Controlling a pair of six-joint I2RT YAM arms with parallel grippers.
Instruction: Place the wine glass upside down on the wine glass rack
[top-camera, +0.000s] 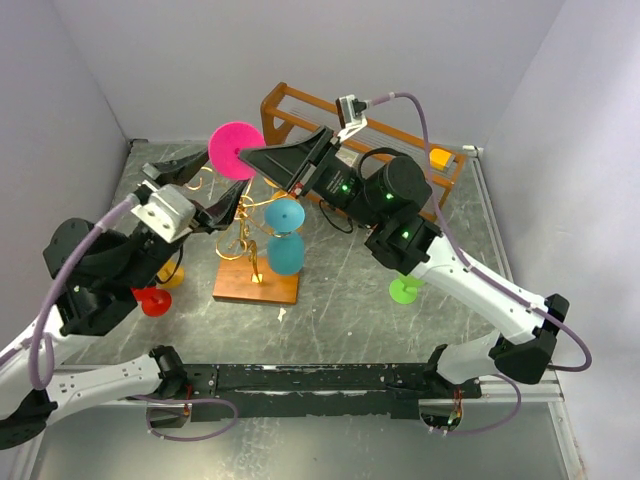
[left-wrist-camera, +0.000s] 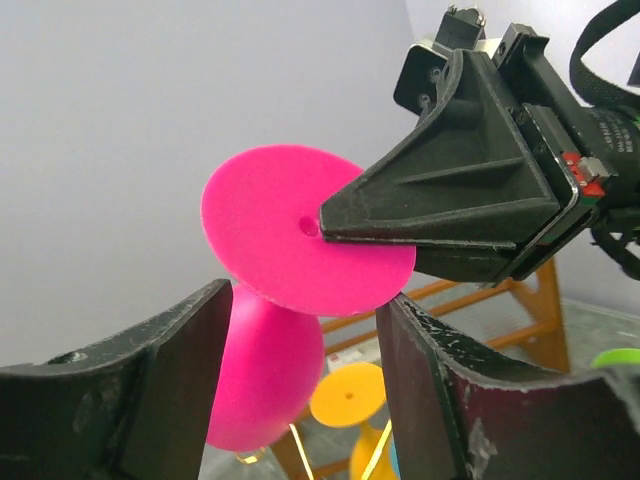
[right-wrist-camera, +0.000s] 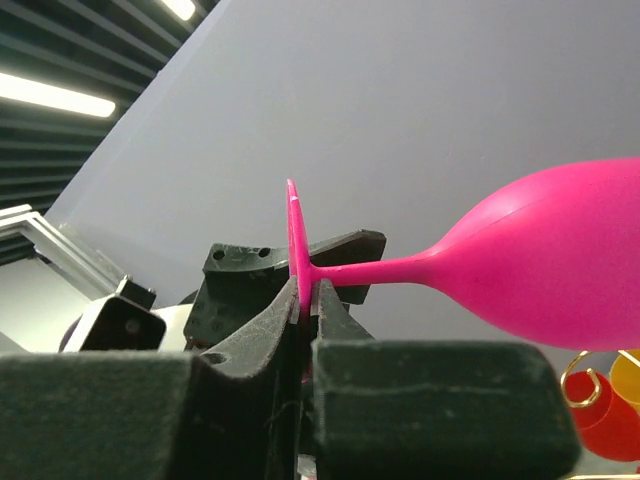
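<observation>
The pink wine glass (top-camera: 236, 150) hangs in the air above the left of the rack, foot (left-wrist-camera: 300, 230) uppermost and bowl (left-wrist-camera: 265, 370) below. My right gripper (top-camera: 248, 156) is shut on the flat foot, pinching it near the stem (right-wrist-camera: 315, 290). My left gripper (left-wrist-camera: 300, 310) stands open, with a finger on each side of the bowl; in the top view it is just below the glass (top-camera: 200, 190). The wine glass rack (top-camera: 247, 228), gold wire on a wooden base (top-camera: 255, 284), carries a blue glass and a yellow one.
A red glass (top-camera: 152, 300) and a yellow glass (top-camera: 172, 272) stand left of the rack, and a green one (top-camera: 405, 290) lies under the right arm. The brown wooden shelf (top-camera: 300, 105) is at the back. Walls enclose the table on three sides.
</observation>
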